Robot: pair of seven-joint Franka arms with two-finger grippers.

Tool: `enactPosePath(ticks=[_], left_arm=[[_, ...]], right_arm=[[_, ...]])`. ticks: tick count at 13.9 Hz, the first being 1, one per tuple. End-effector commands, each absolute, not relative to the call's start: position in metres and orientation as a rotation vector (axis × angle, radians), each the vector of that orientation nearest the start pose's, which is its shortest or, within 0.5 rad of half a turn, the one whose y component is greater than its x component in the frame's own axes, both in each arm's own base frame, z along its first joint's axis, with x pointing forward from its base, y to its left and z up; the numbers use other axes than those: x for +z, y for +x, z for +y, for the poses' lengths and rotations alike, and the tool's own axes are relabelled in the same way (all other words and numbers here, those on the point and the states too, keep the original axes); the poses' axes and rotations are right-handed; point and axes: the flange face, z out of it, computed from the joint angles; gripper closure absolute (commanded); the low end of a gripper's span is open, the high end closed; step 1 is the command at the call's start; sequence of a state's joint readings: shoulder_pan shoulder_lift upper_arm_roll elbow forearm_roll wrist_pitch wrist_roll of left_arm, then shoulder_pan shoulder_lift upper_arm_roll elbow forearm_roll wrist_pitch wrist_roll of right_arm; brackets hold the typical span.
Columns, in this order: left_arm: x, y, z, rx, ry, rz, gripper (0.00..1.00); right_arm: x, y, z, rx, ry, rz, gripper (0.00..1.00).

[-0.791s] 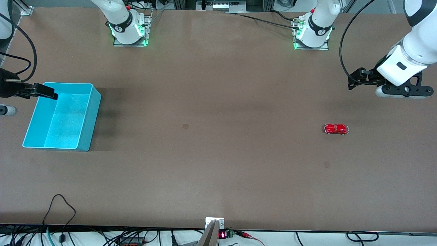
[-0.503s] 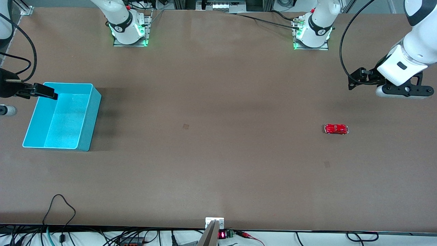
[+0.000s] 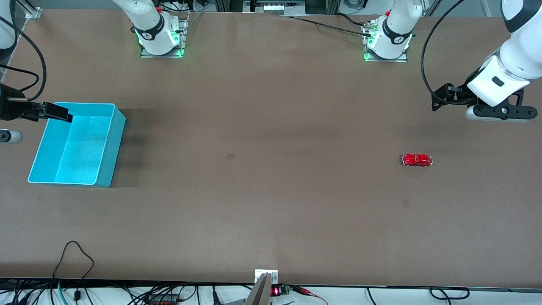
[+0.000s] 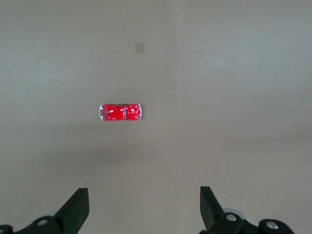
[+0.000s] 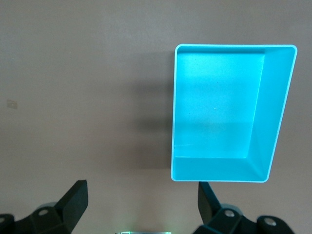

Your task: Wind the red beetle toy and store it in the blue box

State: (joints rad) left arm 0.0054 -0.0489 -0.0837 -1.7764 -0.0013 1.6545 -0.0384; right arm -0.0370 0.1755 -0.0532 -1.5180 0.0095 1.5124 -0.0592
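The red beetle toy sits on its wheels on the brown table toward the left arm's end; it also shows in the left wrist view. The blue box stands open and empty toward the right arm's end, and it also shows in the right wrist view. My left gripper is open and empty, up over bare table beside the toy, apart from it. My right gripper is open and empty, up over the table beside the box's outer wall.
Both arm bases stand along the table's farther edge. Cables lie at the edge nearest the front camera. Small marks dot the brown table between the box and the toy.
Both hands have shifted only very slightly. The toy and the box have not moved.
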Motion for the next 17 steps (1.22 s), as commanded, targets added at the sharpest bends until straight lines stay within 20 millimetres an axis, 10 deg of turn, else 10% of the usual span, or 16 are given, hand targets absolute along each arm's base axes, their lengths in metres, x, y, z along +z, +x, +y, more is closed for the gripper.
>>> enactPosePath(ticks=[1, 8, 14, 17], left_arm=[[0.561, 0.535, -0.052, 0.190, -3.131, 0.068, 0.00], [0.539, 0.518, -0.060, 0.486, -3.089, 0.172, 0.00], [0.506, 0.527, -0.049, 0.603, -3.039, 0.782, 0.00], [0.470, 0.548, -0.007, 0.570, -2.952, 1.100, 0.00]], right_arm=[[0.539, 0.586, -0.053, 0.366, -3.073, 0.034, 0.00], [0.533, 0.580, -0.053, 0.448, -3.058, 0.033, 0.00], [0.506, 0.556, -0.065, 0.817, -2.956, 0.092, 0.00], [0.501, 0.556, -0.069, 0.844, -2.945, 0.097, 0.00]])
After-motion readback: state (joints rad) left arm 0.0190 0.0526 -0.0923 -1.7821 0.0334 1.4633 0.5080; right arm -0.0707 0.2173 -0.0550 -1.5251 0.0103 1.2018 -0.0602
